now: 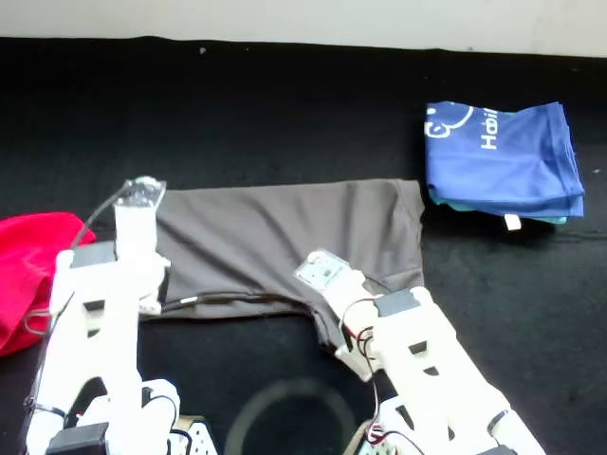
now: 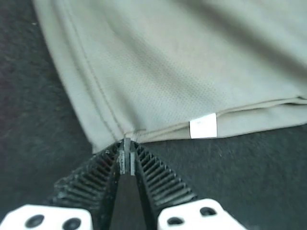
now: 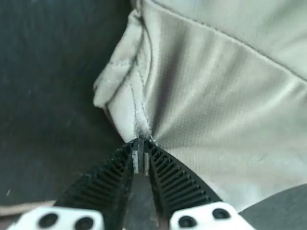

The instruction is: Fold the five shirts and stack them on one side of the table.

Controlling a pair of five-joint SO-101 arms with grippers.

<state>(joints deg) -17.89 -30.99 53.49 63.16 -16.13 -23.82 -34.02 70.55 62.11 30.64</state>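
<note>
Both pairs of jaws are clenched on the grey shirt (image 1: 285,237). A hemmed corner, near a small white tag (image 2: 203,127), is pinched by the left gripper (image 2: 125,154), and a bunched fold at the shirt's edge by the right gripper (image 3: 140,152). The shirt is spread across the middle of the high view on the black table (image 1: 237,104). A blue-topped stack of folded shirts (image 1: 503,156) is seen at the upper right, just beside the grey shirt's corner. A red shirt (image 1: 28,270) is heaped at the left edge.

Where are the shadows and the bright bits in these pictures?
High view: the white strip behind the black table is the brightest part. Left wrist view: the grey shirt gets darker away from the left tool. Right wrist view: shadow sits in the shirt's crease by the right tool.
</note>
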